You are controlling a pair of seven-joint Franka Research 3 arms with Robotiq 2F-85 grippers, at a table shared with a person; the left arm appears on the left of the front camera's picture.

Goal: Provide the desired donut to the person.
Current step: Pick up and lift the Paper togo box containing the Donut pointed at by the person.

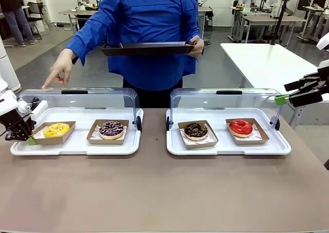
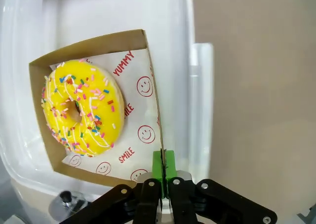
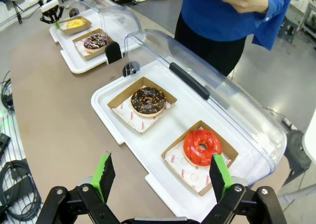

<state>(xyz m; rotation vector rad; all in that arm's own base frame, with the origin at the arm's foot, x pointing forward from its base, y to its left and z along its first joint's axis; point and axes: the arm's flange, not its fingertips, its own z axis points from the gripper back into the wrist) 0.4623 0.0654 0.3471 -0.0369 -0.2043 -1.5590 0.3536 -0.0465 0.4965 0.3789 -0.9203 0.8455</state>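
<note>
The person [image 1: 146,22] in a blue top holds a dark serving tray [image 1: 146,48] in one hand. Their other hand [image 1: 60,67] points a finger down over the left display case. Below it lies a yellow sprinkled donut [image 1: 56,129] [image 2: 81,108] in a cardboard tray [image 2: 89,42]. My left gripper [image 1: 31,139] [image 2: 163,163] is shut, its green pads pinching that cardboard tray's near edge. My right gripper [image 1: 282,98] [image 3: 162,177] hangs open and empty above the right end of the right case.
The left white case [image 1: 77,146] also holds a chocolate donut with pink sprinkles [image 1: 111,129]. The right case [image 1: 226,148] holds a dark chocolate donut [image 3: 148,101] and a red glazed donut [image 3: 202,147]. Both clear lids [image 1: 221,99] stand open at the back. Brown tabletop lies in front.
</note>
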